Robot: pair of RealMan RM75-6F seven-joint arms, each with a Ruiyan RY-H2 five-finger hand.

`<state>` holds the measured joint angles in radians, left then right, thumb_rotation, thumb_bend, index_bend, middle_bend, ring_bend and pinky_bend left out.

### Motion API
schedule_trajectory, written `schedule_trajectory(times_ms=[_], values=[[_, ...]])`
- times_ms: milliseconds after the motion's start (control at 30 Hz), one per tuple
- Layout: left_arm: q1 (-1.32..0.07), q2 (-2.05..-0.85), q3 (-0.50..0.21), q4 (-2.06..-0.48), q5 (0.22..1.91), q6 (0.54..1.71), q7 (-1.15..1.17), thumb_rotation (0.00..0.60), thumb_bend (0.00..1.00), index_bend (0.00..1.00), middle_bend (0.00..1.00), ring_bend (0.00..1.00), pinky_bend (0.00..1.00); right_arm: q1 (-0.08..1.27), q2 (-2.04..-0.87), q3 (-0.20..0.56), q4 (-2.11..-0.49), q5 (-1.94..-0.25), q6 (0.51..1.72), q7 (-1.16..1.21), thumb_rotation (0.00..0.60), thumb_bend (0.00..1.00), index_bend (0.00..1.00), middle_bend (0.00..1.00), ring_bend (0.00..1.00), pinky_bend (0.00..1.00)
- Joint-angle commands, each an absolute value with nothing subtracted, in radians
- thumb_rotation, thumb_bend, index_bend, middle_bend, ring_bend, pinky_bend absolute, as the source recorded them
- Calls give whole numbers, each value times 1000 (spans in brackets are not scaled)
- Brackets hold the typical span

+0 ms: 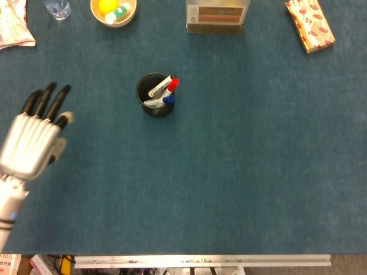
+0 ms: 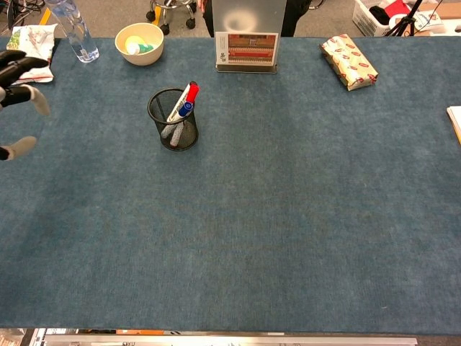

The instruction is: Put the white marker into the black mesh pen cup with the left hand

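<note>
The black mesh pen cup (image 1: 155, 95) (image 2: 173, 119) stands upright on the blue table, left of centre. Inside it leans the white marker (image 1: 160, 86) (image 2: 178, 106) with a red cap, beside a blue-capped pen. My left hand (image 1: 34, 139) (image 2: 17, 94) is far to the left of the cup, at the table's left edge, fingers spread and holding nothing. The chest view shows only its fingertips at the frame edge. My right hand is in neither view.
A yellow bowl (image 1: 113, 11) (image 2: 139, 43) with small items sits at the back left, near a water bottle (image 2: 73, 29) and a snack bag (image 2: 29, 45). A sign holder (image 1: 217, 16) stands at the back centre and a wrapped packet (image 1: 310, 23) at the back right.
</note>
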<state>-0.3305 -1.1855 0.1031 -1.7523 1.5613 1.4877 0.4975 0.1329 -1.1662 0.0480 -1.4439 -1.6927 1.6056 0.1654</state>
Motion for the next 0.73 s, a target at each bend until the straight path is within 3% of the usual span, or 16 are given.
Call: schedule_trajectory(times_ms=[33,267,567,733], values=[[-243,-1172,139,-1712,1610,1584,445,600,283,411,94,0,168,130,-1141,26,-1430,-1741,1631,161,600,17,499,416,373,541],[-151,-1177,100,-1637,1554,1677,229,600,282,431,128,0,168,111,-1129,32,-1438,-1740,1677,159,600,26,499,412,370,537],[-146,-1168,58,-1600,1494,1602,160,600,282,447,154,0,168,122,-1139,52,-1433,-1688,1641,155,600,26,499,412,370,537],[-133,-1178,49,-1589,1484,1586,177,600,283,448,155,0,168,109,-1157,68,-1423,-1683,1678,108,600,26,499,412,370,537]])
